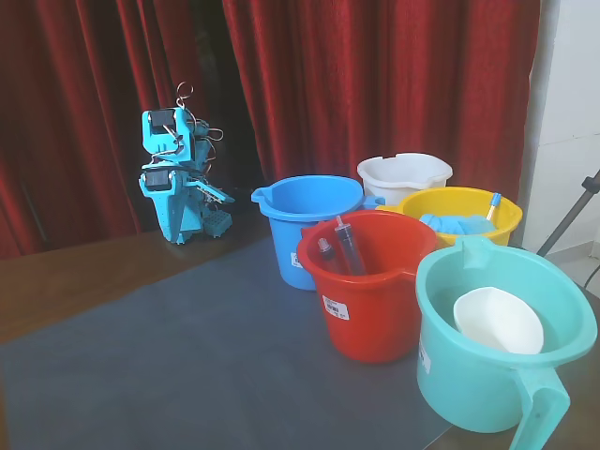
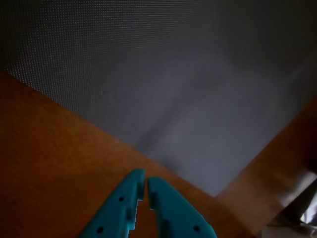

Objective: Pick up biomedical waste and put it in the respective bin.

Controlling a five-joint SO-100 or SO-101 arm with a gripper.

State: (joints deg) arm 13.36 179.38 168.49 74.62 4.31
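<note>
The teal arm sits folded at the back left of the fixed view, its gripper [image 1: 223, 197] low over the table near the mat's far edge. In the wrist view the gripper [image 2: 146, 181] is shut, its two teal fingers nearly touching with nothing between them, hanging over brown wood beside the grey mat [image 2: 173, 74]. Some biomedical waste shows in the bins in the fixed view. The bins stand at the right: a blue bucket [image 1: 309, 234], a red bucket [image 1: 375, 319] holding larger syringes [image 1: 349, 246], a white bucket [image 1: 403, 178], a yellow bucket [image 1: 412, 202] and a teal bucket [image 1: 469, 384].
The teal bucket holds a white bowl [image 1: 497, 319], and blue items [image 1: 455, 223] lie in the yellow one. A grey mat [image 1: 187, 347] covers most of the wooden table [image 1: 56, 281]. Red curtains hang behind. A tripod leg [image 1: 567, 220] stands at the far right.
</note>
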